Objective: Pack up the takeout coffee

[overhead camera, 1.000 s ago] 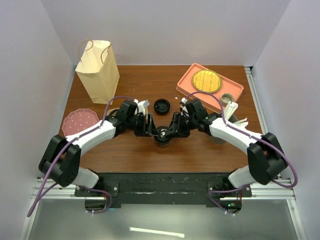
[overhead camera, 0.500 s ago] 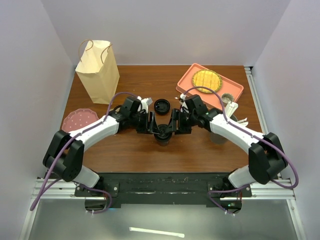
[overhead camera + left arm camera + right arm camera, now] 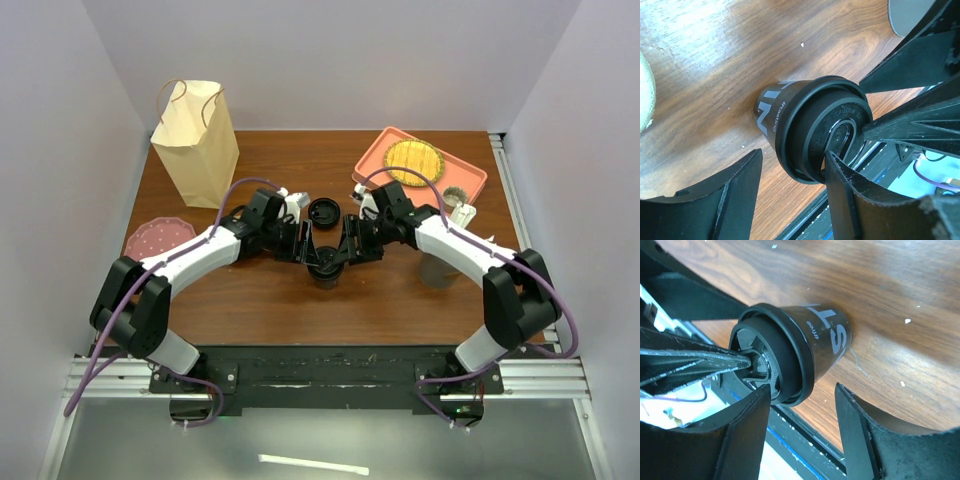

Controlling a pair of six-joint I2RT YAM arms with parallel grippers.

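The takeout coffee (image 3: 323, 266), a small black paper cup with a black lid, stands on the table's middle. My left gripper (image 3: 305, 246) and right gripper (image 3: 345, 246) meet over it from either side, both open. In the left wrist view the cup (image 3: 790, 117) lies between the open jaws of the left gripper (image 3: 794, 155), and one fingertip (image 3: 832, 162) touches the lid's top. Seen from the right wrist, the lid (image 3: 765, 357) and cup sit just ahead of the right gripper (image 3: 802, 387), one finger beside the lid's rim and the other out past the cup's side.
A loose black lid lies just behind. A tan paper bag (image 3: 195, 140) is at the back left and a pink plate (image 3: 157, 240) at the left. An orange tray (image 3: 465, 180) sits at the back right. A grey cup (image 3: 440, 270) shows under the right arm.
Both grippers have shifted a little away from the arm bases over the cup. The cup has stayed in place.
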